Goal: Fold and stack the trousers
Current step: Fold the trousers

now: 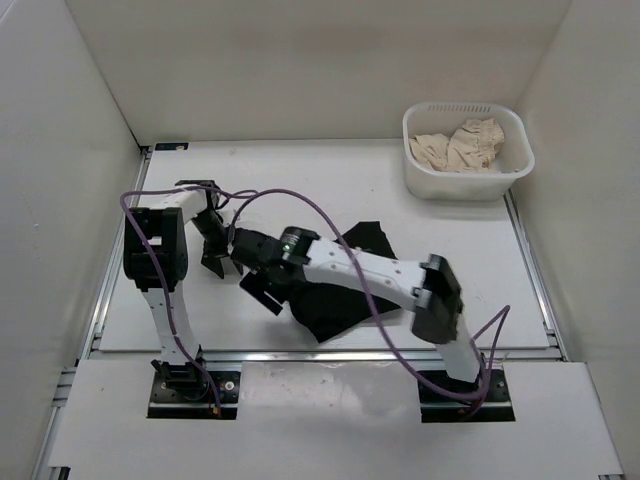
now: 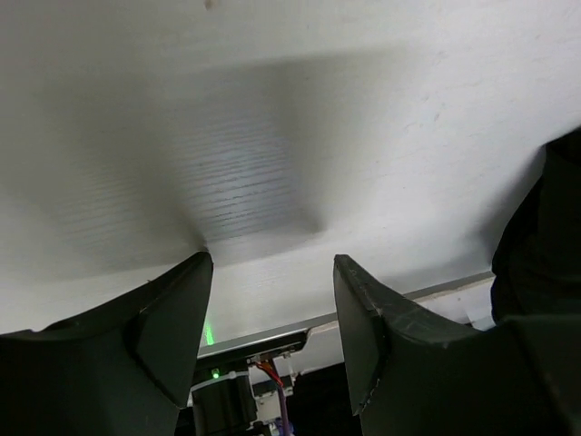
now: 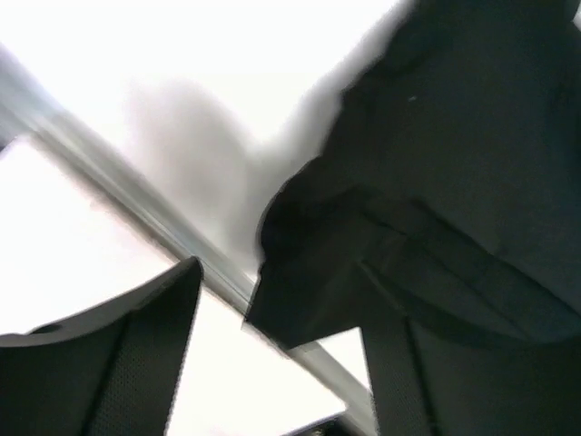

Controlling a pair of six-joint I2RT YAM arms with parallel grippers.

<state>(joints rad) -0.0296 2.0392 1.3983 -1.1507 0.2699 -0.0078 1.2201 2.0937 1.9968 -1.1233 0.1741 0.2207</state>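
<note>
Folding step, seemingly partway: soft black long trousers (image 1: pixel 368 240) bunched on white table (image 1: pixel 300 180) near its front edge. Right gripper (image 1: pixel 262 290) at cloth's left edge, jaws apart, holding nothing; left gripper (image 2: pixel 272 272) likewise spread, empty. Next, probably: regrasp an edge, fold over.

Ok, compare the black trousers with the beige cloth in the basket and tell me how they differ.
Colour: the trousers are black, the beige cloth pale cream. Place: the trousers lie on the table near its front edge; the beige cloth sits inside the white basket at the far right corner. Size: the trousers cover more area than the beige cloth. Both are soft fabric, bunched up.
</note>
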